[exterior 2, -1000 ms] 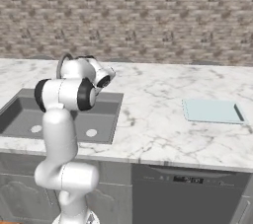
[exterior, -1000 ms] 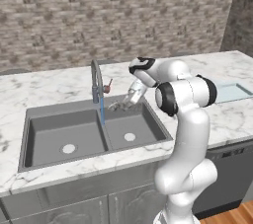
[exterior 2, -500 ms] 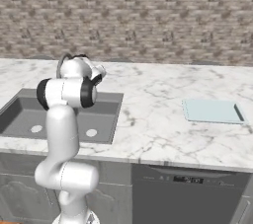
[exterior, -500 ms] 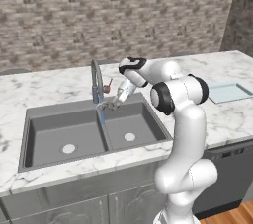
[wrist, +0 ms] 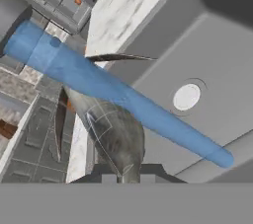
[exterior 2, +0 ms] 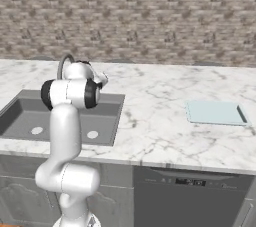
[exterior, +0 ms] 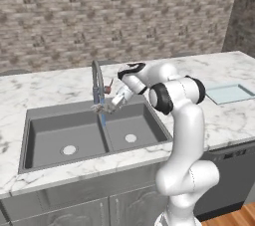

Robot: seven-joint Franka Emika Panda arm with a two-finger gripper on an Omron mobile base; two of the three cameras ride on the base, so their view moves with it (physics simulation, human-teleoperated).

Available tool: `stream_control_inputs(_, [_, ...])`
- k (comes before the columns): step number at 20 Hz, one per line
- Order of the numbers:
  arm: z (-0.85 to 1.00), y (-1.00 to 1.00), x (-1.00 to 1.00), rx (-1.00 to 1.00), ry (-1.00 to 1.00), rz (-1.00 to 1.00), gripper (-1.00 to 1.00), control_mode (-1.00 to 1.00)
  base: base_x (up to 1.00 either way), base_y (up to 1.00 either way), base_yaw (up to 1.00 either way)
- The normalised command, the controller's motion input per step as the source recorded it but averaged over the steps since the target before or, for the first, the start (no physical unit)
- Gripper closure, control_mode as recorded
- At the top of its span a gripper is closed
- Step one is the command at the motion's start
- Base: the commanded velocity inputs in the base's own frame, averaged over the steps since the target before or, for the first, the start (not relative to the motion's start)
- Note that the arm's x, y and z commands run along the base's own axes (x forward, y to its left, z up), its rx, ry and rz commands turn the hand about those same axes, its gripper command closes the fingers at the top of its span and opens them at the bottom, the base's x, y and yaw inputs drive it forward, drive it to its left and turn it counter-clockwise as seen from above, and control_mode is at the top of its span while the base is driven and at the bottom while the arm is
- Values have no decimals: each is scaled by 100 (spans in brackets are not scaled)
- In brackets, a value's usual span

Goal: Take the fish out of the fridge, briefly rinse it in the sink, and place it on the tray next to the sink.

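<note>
- Fish [exterior: 110, 105], left base view: it hangs from the hand [exterior: 115, 103] under the faucet [exterior: 96, 83], over the sink [exterior: 74, 130], beside the blue stream [exterior: 102, 118].
- Right base view: the tray [exterior 2: 215, 113] lies on the counter [exterior 2: 150, 121], well apart from the sink.
- Hand view: the fingers are nearly closed, pinching the fish at its narrow end; the water crosses just in front. Wet, it looks light, stiff and probably slippery, so a firm hold on the slim part suits it.

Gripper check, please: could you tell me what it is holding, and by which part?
The gripper is shut on the fish, gripping one narrow end; which end cannot be told.
</note>
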Motion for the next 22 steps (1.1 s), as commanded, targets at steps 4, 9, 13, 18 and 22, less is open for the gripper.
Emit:
stream_control_inputs(4, [-20,10,45,-6,9,-27,100,-100,0,0,0])
stream_control_inputs(9, [-25,2,49,-8,11,-31,100,-100,0,0,0])
stream_control_inputs(13, [-34,0,17,-3,29,-24,100,-100,0,0,0])
stream_control_inputs(18, [1,0,-34,0,40,-5,100,-100,0,0,0])
stream_control_inputs(22, [85,-2,-79,2,1,-1,100,-100,0,0,0])
